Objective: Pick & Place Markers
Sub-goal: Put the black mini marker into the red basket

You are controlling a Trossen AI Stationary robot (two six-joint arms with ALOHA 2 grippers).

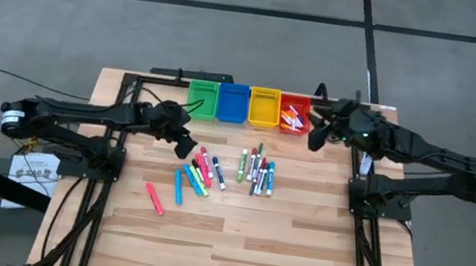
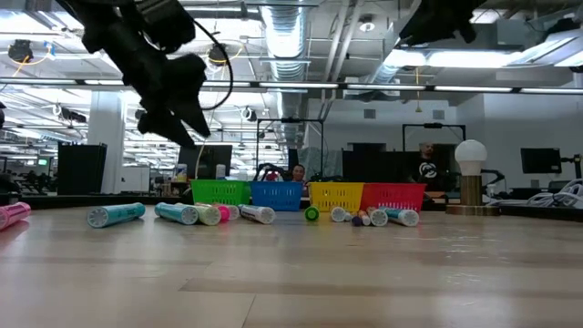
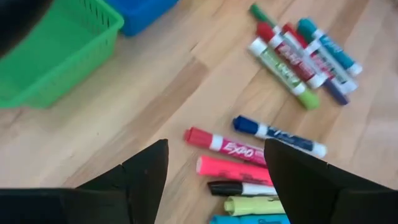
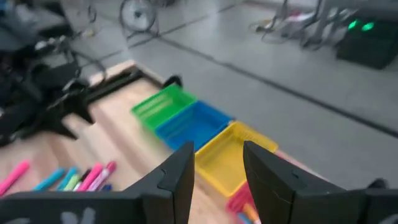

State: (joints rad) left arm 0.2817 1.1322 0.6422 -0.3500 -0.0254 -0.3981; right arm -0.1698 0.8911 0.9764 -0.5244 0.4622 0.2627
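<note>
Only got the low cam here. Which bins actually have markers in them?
Observer: From above, only the red bin holds markers. The green bin, blue bin and yellow bin look bare inside.
Operator: Right pincer carrying anything?
Observer: No. The right pincer is open with nothing between its fingers, up by the red bin.
Operator: And the left?
Observer: The left pincer is open above the left-hand cluster. Its wrist camera shows a red marker and a pink marker lying on the table right below it.
</note>
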